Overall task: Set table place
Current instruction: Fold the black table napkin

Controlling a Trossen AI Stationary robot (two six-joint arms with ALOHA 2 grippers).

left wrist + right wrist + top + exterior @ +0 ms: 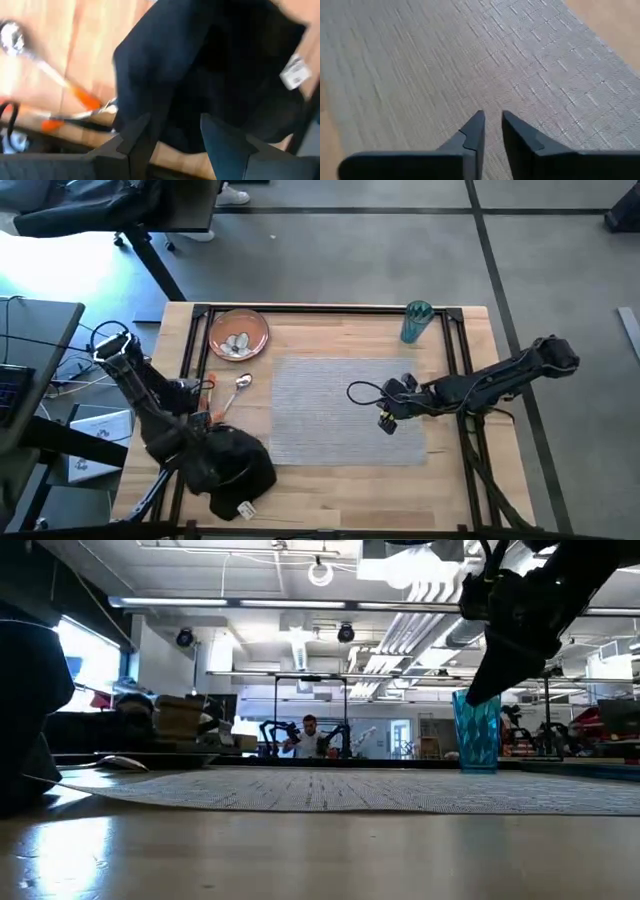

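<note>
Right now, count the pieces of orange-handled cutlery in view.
2 that I can make out, both by the table's left edge: a spoon lying between plate and napkin, and another piece partly under the napkin. More may be hidden.

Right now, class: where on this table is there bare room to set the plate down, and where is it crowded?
The grey placemat is bare left of the right gripper. Bare wood also runs along the table's near edge. The left side is crowded: plate, spoon, black napkin, left gripper.

robotics lab | exposed ceiling ducts (420, 610) | other robot arms (270, 732) behind
</note>
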